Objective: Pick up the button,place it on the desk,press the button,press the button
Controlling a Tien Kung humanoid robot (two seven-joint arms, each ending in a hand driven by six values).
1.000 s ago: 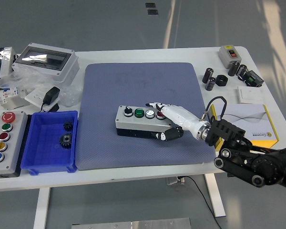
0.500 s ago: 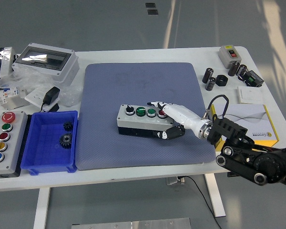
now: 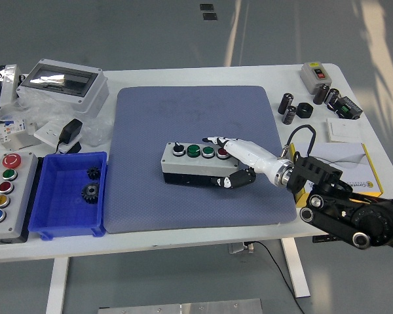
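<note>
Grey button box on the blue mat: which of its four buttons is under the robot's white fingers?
The red button, rightmost on the grey button box; the right hand covers it, the others lie bare.

- 1 grey button box (image 3: 193,165) on the mat, 4 buttons on top
- 1 larger button box (image 3: 4,196) at left, 5 buttons
- 1 blue bin (image 3: 69,194), 2 black gears (image 3: 92,183) inside
- several black cylinders (image 3: 287,108) at far right
- 1 blue mat (image 3: 183,118)
- 1 robot hand (image 3: 239,160) visible

Right hand (image 3: 232,163) extended, fingers outstretched
</note>
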